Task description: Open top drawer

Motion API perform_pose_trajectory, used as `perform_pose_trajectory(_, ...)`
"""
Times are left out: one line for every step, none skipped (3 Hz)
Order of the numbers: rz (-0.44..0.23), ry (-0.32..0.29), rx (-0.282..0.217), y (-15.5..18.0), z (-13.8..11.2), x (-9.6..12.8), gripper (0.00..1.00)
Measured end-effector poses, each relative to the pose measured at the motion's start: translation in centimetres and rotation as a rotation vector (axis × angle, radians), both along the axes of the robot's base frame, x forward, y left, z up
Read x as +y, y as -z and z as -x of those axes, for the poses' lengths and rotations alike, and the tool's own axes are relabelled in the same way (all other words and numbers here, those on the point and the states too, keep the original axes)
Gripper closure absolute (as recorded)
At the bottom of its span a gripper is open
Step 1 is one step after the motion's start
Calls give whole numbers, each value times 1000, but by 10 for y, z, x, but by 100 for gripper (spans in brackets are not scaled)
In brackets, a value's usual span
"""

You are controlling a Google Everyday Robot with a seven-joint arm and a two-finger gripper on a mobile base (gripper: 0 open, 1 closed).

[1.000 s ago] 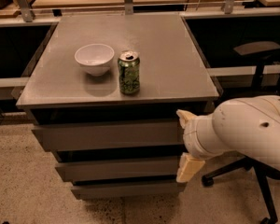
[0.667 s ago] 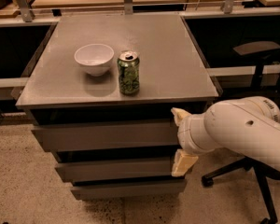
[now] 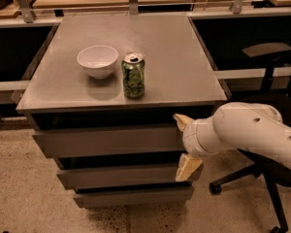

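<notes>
The top drawer [image 3: 106, 141] is the uppermost and tallest of three grey handleless fronts under the grey cabinet top [image 3: 174, 62]. Its front stands out a little, with a dark gap above it. My gripper [image 3: 184, 144], on a white arm coming from the right, is at the right end of this front. It is open. One tan finger [image 3: 182, 121] is at the front's upper edge and the other [image 3: 188, 168] is below its lower edge.
A white bowl [image 3: 97, 60] and a green can [image 3: 134, 75] stand on the cabinet top. Two slimmer drawer fronts [image 3: 121, 174] lie below the top drawer. An office chair [image 3: 269, 57] stands at the right. Desks line the back, above a speckled floor.
My gripper has moved left, from beside the cabinet's right edge onto the right end of the top drawer front. The bowl and can have not moved.
</notes>
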State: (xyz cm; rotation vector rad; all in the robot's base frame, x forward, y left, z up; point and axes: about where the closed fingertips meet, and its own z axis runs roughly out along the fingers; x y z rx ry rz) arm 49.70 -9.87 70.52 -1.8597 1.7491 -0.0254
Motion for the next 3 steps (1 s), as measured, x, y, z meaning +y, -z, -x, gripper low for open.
perform_pose_trajectory(-15, -23, 30, 15, -11, -4, 0)
perform_pose_trajectory(-17, -28, 57, 27, -21, -11, 0)
perform_pose_trajectory(-9, -34, 72, 31, -32, -13, 18)
